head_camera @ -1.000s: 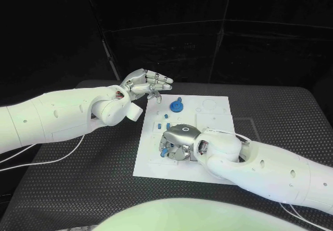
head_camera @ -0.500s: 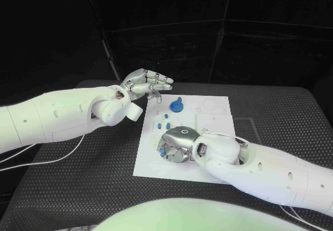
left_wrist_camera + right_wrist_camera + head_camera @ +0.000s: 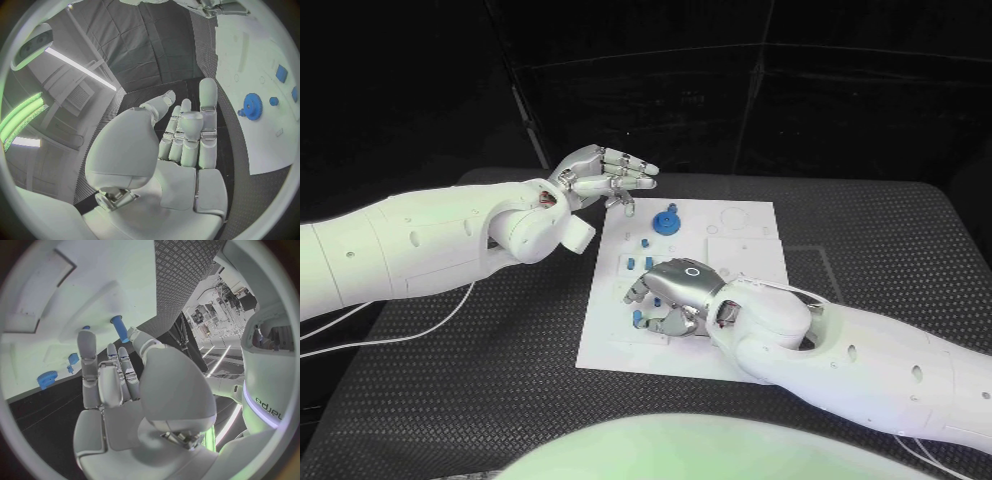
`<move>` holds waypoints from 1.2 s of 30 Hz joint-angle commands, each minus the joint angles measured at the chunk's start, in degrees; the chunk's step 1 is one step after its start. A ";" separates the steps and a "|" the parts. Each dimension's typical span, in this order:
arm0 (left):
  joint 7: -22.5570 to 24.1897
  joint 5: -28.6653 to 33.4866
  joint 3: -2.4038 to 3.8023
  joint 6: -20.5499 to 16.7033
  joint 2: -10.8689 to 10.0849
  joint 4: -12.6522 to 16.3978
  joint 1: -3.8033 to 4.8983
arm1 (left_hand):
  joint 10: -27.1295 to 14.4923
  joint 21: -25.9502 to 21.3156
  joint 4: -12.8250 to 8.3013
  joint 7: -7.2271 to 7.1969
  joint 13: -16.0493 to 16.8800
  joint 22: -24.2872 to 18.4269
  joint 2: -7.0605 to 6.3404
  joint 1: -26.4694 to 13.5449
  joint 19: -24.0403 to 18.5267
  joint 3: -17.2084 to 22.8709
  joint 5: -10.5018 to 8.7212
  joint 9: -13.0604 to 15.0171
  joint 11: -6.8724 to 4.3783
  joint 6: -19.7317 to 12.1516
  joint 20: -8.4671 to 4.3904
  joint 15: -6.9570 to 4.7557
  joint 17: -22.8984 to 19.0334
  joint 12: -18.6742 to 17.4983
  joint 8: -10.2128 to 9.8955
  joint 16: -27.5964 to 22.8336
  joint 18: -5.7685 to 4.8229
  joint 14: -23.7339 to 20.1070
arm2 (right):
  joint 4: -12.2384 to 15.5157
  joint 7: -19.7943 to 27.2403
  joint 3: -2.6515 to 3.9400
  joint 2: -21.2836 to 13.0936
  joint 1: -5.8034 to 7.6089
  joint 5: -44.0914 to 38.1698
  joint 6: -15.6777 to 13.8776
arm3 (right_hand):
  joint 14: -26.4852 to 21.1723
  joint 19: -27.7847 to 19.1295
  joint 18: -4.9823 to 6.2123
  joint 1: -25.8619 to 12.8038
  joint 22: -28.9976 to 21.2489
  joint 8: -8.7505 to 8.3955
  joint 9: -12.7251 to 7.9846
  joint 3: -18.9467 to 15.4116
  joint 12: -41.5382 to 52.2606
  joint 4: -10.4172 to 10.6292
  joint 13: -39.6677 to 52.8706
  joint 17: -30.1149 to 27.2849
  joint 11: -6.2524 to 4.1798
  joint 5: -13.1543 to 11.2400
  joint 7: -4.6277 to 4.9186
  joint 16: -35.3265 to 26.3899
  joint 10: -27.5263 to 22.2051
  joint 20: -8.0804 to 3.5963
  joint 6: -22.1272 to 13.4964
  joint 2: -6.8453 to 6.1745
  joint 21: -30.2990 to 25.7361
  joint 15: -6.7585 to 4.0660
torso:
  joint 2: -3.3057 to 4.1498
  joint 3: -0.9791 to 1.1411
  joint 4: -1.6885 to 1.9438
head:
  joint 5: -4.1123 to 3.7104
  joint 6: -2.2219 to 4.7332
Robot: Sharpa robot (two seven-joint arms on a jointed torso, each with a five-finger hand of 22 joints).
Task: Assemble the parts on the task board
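Observation:
The white task board [image 3: 740, 240] lies mid-table. A blue gear [image 3: 668, 219] stands at its far left, with small blue parts [image 3: 640, 261] nearer. My right hand [image 3: 672, 294] is low over the board's near left part, palm down and fingers bent over a small blue piece [image 3: 640, 317]. In the right wrist view a blue peg [image 3: 119, 328] stands on the board [image 3: 94, 280] just past the fingertips [image 3: 85, 337], with nothing between them. My left hand [image 3: 604, 175] hangs raised beyond the board's far left corner, fingers apart and empty; the gear [image 3: 252, 106] sits beside it.
Black ribbed matting [image 3: 473, 380] covers the table around the board. A white cable [image 3: 387, 335] trails over it under my left arm, and another cable [image 3: 800, 284] loops by my right forearm. Shallow white recesses [image 3: 740, 222] mark the board's far right part.
My right hand has turned slightly over the board's near left part, its fingers reaching a little further left. My left hand has stayed raised and still.

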 commanded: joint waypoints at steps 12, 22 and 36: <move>0.58 0.03 0.03 0.60 -0.63 0.16 0.08 | -0.57 -0.30 -0.01 -0.07 0.07 -0.08 0.24 -0.21 -0.11 -0.18 0.26 0.07 0.03 -0.53 0.12 -0.04 0.03 0.20 0.23 0.33 1.11 -0.39 | 10.31 0.66 4.60 -16.49 0.30 19.20 -10.60 | 2.21 2.33 -0.28 -3.42 3.39 1.90 0.75 -8.74 9.61 3.49 2.09 1.82 -0.64 1.34 1.13 0.93 6.44 -0.02 3.05 0.55 1.44 0.04 | -0.65 -0.21 -0.43 | -2.24 1.03; 0.72 0.03 -0.01 0.66 -0.49 -0.04 0.08 | -0.78 -0.30 -0.09 -0.06 0.09 -0.06 0.38 -0.18 -0.14 -0.26 0.27 0.09 0.04 -0.70 0.15 -0.03 -0.06 0.52 0.51 0.42 1.13 -0.47 | 12.47 -10.08 6.18 -27.13 0.88 28.52 -9.41 | 4.66 8.84 -2.41 -7.13 15.99 9.71 3.63 -18.26 56.28 10.77 49.21 14.38 -5.60 4.84 -3.45 7.67 21.85 -3.83 7.45 1.95 9.07 -3.97 | -1.29 -0.48 -1.00 | -5.01 1.74; 0.73 0.04 -0.06 0.66 -0.46 -0.10 0.06 | -0.78 -0.30 -0.09 -0.06 0.09 -0.06 0.38 -0.18 -0.14 -0.26 0.27 0.09 0.04 -0.70 0.15 -0.03 -0.06 0.52 0.51 0.42 1.13 -0.47 | 14.46 -22.15 4.92 -30.07 -0.16 17.36 -5.50 | 5.35 10.15 -2.96 -8.54 20.13 14.07 6.71 -26.26 67.60 13.84 65.56 18.86 -5.49 4.58 -3.61 9.58 24.11 -3.71 5.50 3.56 11.47 -3.86 | -1.16 -0.38 -0.93 | -6.36 1.77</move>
